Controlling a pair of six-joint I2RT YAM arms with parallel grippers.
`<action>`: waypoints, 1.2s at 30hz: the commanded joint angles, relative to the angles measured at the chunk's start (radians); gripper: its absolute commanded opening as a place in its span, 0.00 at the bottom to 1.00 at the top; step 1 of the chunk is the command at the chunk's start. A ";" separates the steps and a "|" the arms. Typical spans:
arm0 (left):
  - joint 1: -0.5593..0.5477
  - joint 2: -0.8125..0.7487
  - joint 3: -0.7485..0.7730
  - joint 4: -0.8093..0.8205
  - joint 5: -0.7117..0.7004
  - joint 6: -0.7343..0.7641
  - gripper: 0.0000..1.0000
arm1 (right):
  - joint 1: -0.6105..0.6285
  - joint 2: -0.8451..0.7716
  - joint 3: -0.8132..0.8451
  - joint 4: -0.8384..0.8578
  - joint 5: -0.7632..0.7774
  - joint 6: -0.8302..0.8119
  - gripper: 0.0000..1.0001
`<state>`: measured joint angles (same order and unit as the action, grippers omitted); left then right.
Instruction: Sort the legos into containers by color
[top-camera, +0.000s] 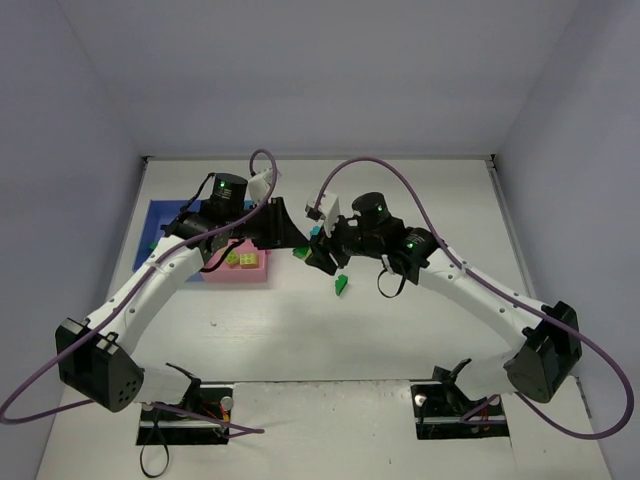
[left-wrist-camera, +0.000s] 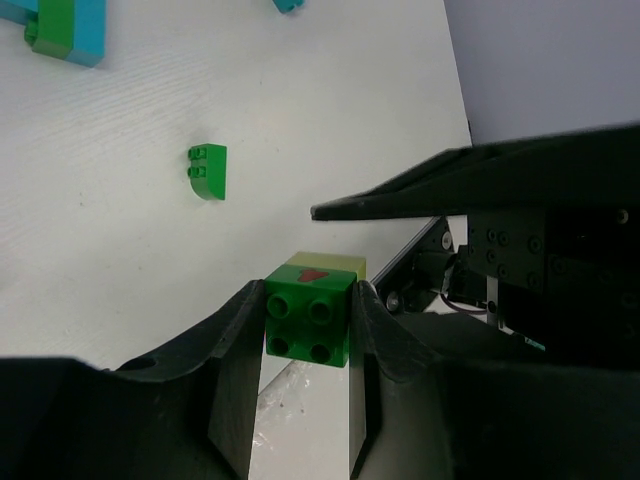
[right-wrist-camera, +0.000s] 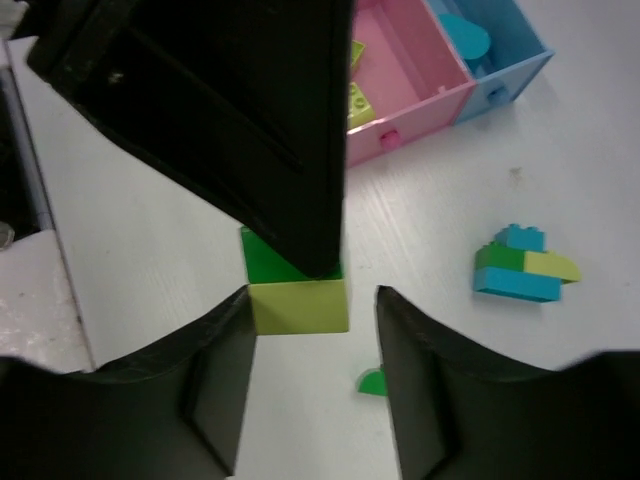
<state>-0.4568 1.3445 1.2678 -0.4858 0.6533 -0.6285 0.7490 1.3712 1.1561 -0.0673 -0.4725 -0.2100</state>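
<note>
Pink tray (right-wrist-camera: 410, 70) (partly) behind left arm (right-wrist-camera: 230, 110)

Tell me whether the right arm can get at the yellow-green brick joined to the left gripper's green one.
Probably yes: the yellow-green brick sits between the fingers of the right gripper, its sides bare. The left gripper clamps only the dark green brick, so nothing blocks it.

There are a dark green brick (left-wrist-camera: 308, 325), yellow-green brick (right-wrist-camera: 298, 305) and pink tray (right-wrist-camera: 405, 70).

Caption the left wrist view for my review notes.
Left hand clamps a dark green brick with a yellow-green brick right behind; a loose green brick lies on the table.
</note>
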 joint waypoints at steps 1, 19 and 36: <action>-0.005 -0.013 0.054 0.023 0.025 -0.010 0.00 | 0.009 0.008 0.050 0.052 0.006 -0.015 0.42; 0.049 0.031 0.130 -0.108 -0.026 0.079 0.00 | -0.003 -0.103 -0.156 0.054 0.126 0.014 0.00; 0.498 0.001 0.093 -0.243 -0.651 0.072 0.00 | -0.025 -0.087 -0.187 0.096 0.138 0.063 0.00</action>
<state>-0.0635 1.3880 1.3514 -0.7101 0.2474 -0.5381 0.7315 1.2976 0.9573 -0.0456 -0.3439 -0.1707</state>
